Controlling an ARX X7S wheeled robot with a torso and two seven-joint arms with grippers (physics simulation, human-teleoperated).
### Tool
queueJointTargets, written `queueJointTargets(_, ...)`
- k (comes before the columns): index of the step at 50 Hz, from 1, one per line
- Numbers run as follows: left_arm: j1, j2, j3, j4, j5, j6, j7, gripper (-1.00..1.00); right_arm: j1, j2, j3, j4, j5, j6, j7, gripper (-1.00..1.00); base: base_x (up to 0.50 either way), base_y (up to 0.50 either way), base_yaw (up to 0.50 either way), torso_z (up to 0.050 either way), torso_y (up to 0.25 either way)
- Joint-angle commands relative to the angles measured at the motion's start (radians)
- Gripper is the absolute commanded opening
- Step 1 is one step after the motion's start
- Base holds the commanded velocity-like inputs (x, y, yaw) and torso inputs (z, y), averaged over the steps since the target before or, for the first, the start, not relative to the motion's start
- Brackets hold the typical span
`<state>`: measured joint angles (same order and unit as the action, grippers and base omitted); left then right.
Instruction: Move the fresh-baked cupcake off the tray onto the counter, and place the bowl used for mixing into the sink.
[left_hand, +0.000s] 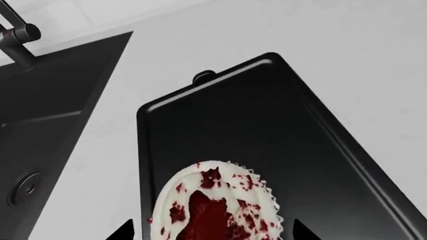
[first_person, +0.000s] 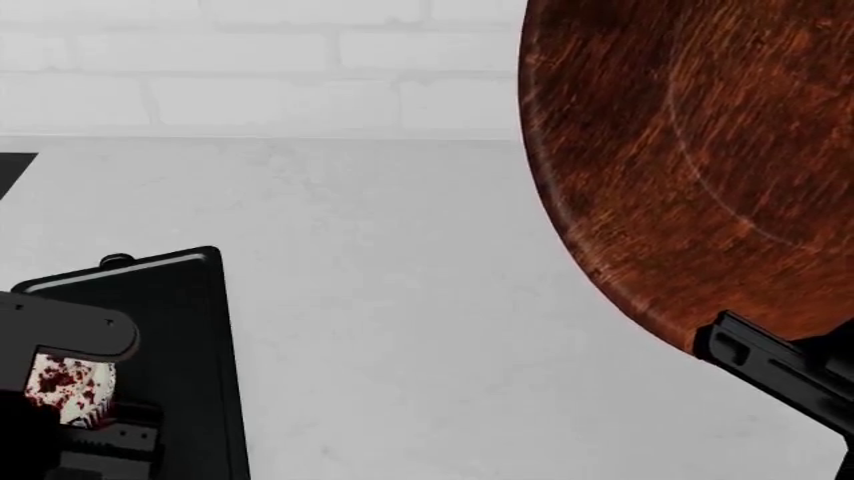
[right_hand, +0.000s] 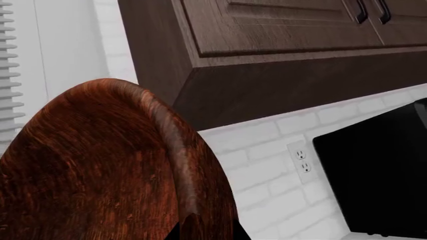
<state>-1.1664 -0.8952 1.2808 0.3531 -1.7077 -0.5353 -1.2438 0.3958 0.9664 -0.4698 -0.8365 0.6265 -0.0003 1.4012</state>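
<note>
The cupcake (left_hand: 213, 205), white frosting with dark red crumbs, stands on the black tray (left_hand: 267, 115) near one end. My left gripper (left_hand: 213, 233) is open, one black fingertip on each side of the cupcake with a small gap. In the head view the cupcake (first_person: 64, 385) sits under that gripper (first_person: 74, 400) on the tray (first_person: 187, 330). The reddish-brown wooden bowl (first_person: 694, 150) hangs high above the counter (first_person: 427, 300), tilted on edge. My right gripper (right_hand: 203, 227) is shut on the rim of the bowl (right_hand: 87, 165). The black sink (left_hand: 53, 100) lies beside the tray.
A black faucet (left_hand: 17, 35) stands at the sink's back and a round drain (left_hand: 23, 187) shows in its floor. A white brick wall (first_person: 267, 70) backs the counter. A dark brown upper cabinet (right_hand: 280, 50), a wall outlet (right_hand: 300, 160) and a black appliance (right_hand: 380, 175) appear behind the bowl.
</note>
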Motion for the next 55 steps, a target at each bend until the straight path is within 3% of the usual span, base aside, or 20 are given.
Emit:
queueJointTargets(1,0.006,0.011,0.005,-0.026,0.013,0.0,0.011,1.0,-0.002,0.002,0.02,-0.012,-0.009,0.012,-0.002,-1.0,0.0,0.0,0.0,0.0,0.01)
queueJointTargets(7,0.014,0.009,0.01,-0.015,0.022,0.002,0.005,1.0,-0.005,0.0,0.024,-0.014,-0.009,0.013,-0.003,-1.0,0.0,0.0,0.0,0.0,0.0)
queueJointTargets(8,0.011,0.006,0.008,-0.005,0.018,0.001,-0.004,-1.0,-0.004,-0.001,0.024,-0.014,-0.009,0.015,-0.003,-1.0,0.0,0.0,0.0,0.0,0.0)
queueJointTargets(21,0.001,-0.013,0.001,0.088,0.015,-0.004,-0.053,-1.0,-0.005,-0.008,0.03,-0.007,-0.002,0.017,-0.014,-1.0,0.0,0.0,0.0,0.0,0.0)
queueJointTargets(32,-0.109,-0.076,-0.086,0.288,-0.059,0.008,-0.15,-1.0,-0.002,-0.015,0.031,-0.006,0.0,0.028,-0.021,-1.0,0.0,0.0,0.0,0.0,0.001)
queueJointTargets(45,-0.231,0.155,-0.067,0.251,-0.111,-0.062,-0.187,-1.0,-0.048,0.017,0.073,-0.019,0.011,-0.016,-0.017,-1.0,0.0,0.0,0.0,0.0,0.001)
queueJointTargets(48,-0.244,0.239,-0.051,0.2,-0.091,-0.073,-0.161,-1.0,-0.05,0.016,0.075,-0.022,0.007,-0.015,-0.018,-1.0,0.0,0.0,0.0,0.0,0.0)
queueJointTargets(55,-0.296,0.349,-0.052,0.063,-0.092,-0.086,-0.076,-1.0,-0.073,0.021,0.086,-0.027,-0.005,-0.028,-0.014,-1.0,0.0,0.0,0.0,0.0,0.001)
